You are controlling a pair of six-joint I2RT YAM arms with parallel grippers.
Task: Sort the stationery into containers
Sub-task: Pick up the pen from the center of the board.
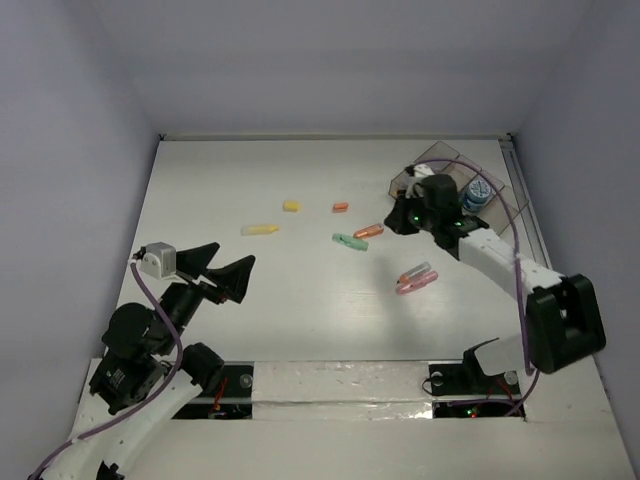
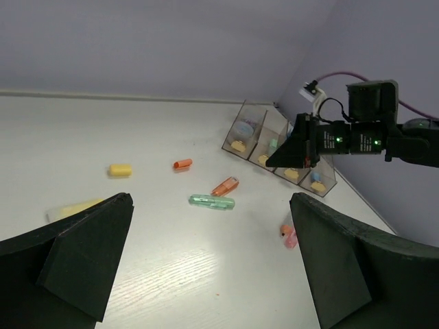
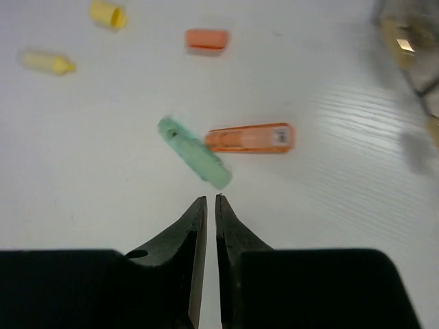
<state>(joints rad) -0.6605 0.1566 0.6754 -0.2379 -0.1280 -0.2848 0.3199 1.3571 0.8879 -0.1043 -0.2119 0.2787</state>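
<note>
**Right tool closed and empty beside the green stick; left tool wide open**

Top view, clock read from the middle of the white table (image 1: 300,320).

- My right gripper (image 3: 210,199) hung at about 2 o'clock. Its jaws were pinched almost together with only a sliver of gap, and they held nothing.
- In my right wrist view, the pale green plastic stick (image 3: 194,152) lay flat at 11 o'clock from the fingertips, close but apart from them. The long orange stick (image 3: 250,138) lay at 1 o'clock, one end just beside the green one; I could not tell whether they touched.
- The row of clear brown-tinted plastic bins (image 1: 443,153) sat at 2 o'clock near the far right wall. It held a blue roll (image 1: 476,195) and had yellow labels on its front.
- Loose on the table:
  - a short orange stub around 12 o'clock and a yellow stub between 10 and 11 o'clock;
  - a pale yellow stick (image 1: 260,229) at 10 o'clock;
  - a pink stick and a clear stick with an orange end at 3 o'clock.
- My left gripper (image 1: 230,258) hovered at 9 o'clock, spread fully apart and empty.
</note>
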